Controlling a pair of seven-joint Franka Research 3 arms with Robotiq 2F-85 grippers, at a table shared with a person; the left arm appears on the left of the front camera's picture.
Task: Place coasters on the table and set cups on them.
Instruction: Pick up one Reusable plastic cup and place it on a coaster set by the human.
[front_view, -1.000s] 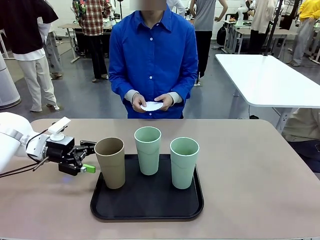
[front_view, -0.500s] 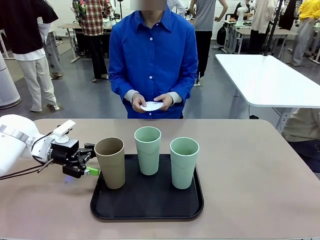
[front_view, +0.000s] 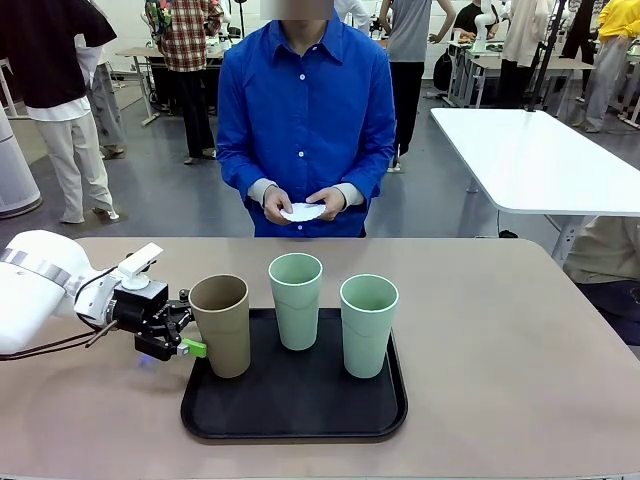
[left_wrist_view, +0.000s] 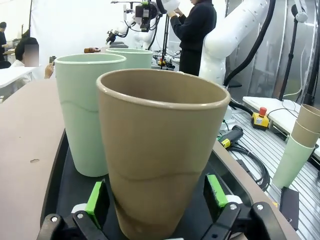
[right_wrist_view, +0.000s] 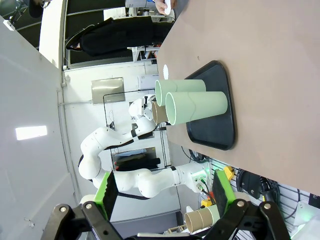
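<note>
The left hand (front_view: 190, 325) is gaping wide around the tall tan-beige matte tumbler (front_view: 222, 325) standing on the black rectangular tray (front_view: 300, 420), pads (left_wrist_view: 95, 200) just clear. The right hand (right_wrist_view: 165, 192) is hanging wide, empty.

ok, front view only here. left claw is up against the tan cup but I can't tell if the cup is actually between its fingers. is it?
Observer: Yes. In the left wrist view the tan cup stands between the left claw's two green pads, low on its wall, jaws open wide.
Operator: Squeezing yet?
Observer: Doesn't look like it. A dark sliver shows between one pad and the cup; the other side is too close to tell.
Operator: And the other arm?
Observer: The right wrist view shows the right claw open, nothing between its fingers, looking at the tray from well away.
</note>
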